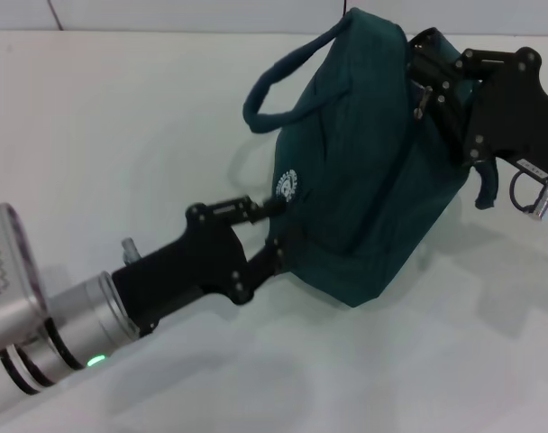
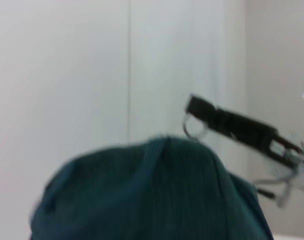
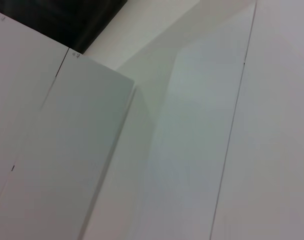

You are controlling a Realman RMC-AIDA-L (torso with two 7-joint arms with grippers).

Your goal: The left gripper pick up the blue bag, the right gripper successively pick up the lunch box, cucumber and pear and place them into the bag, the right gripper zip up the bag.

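Observation:
The blue bag [image 1: 364, 180] hangs tilted above the white table, its rope handle [image 1: 283, 81] looping out to the left. My left gripper [image 1: 272, 233] is opening at the bag's lower side edge, just below the white round logo [image 1: 288, 185]. My right gripper [image 1: 423, 77] sits at the bag's top right end. In the left wrist view the bag [image 2: 152, 195] fills the bottom, and the right gripper [image 2: 194, 107] holds the silver zipper ring [image 2: 192, 131] at its tip. The lunch box, cucumber and pear are out of view.
The white table [image 1: 121, 135] stretches around and under the bag, with a pale wall behind it. The right wrist view shows only white panels [image 3: 192, 150] and a dark corner [image 3: 67, 20].

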